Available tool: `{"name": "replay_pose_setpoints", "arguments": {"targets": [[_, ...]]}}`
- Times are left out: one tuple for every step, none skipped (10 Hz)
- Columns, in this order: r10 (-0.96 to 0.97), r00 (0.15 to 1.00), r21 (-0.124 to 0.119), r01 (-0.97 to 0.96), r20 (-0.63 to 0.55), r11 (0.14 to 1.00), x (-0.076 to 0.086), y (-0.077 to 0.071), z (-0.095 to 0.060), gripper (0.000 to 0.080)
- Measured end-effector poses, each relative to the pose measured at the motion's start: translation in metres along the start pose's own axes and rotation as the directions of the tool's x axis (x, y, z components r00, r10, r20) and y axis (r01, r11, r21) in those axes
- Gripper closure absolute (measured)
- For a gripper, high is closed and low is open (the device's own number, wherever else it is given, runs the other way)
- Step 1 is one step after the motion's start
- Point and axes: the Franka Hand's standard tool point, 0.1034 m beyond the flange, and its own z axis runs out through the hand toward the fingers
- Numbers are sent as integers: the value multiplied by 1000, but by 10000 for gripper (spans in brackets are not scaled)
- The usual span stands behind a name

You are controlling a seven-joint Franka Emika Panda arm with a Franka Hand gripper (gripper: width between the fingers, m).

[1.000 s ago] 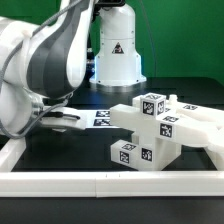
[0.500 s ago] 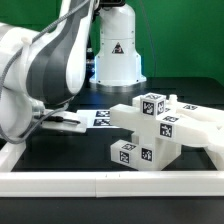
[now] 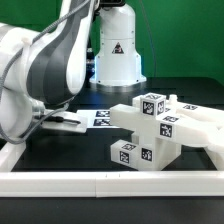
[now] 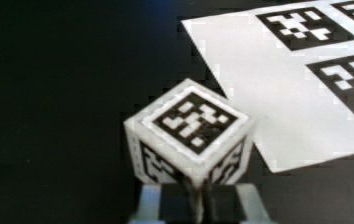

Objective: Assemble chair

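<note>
The gripper (image 4: pixel 197 200) is closed next to a tagged white chair block (image 4: pixel 195 135) beside the marker board (image 4: pixel 272 75). In the exterior view the arm (image 3: pixel 45 75) partly hides the gripper; stacked chair parts (image 3: pixel 150 125) sit at that view's right.

The robot's arm (image 3: pixel 45 70) fills the exterior view's left, its thick white and grey links bending down from above toward the low foreground. The wrist is lowered close to the worktop (image 3: pixel 70 150), and the arm's own bulk covers most of the end effector in that view. In the wrist view the end effector (image 4: pixel 193 192) shows at the frame's edge with its two fingers (image 4: pixel 156 197) drawn in together, leaving only a thin dark slit between them. The jaws are fully closed, and whether they pinch anything cannot be told.
</note>
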Motion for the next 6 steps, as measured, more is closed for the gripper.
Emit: {"name": "replay_pose_setpoints", "arguments": {"targets": [[-11, 1000, -13, 11, -15, 1000, -2, -7, -5, 795], [-22, 1000, -25, 22, -21, 999, -6, -16, -8, 795], [-32, 999, -31, 31, -33, 999, -8, -20, -14, 798], [-29, 999, -29, 29, -31, 999, -8, -19, -13, 798], [-29, 999, -29, 28, -29, 999, -7, -18, -11, 798], [-29, 999, -29, 28, -29, 999, -7, -19, -12, 705]]}}
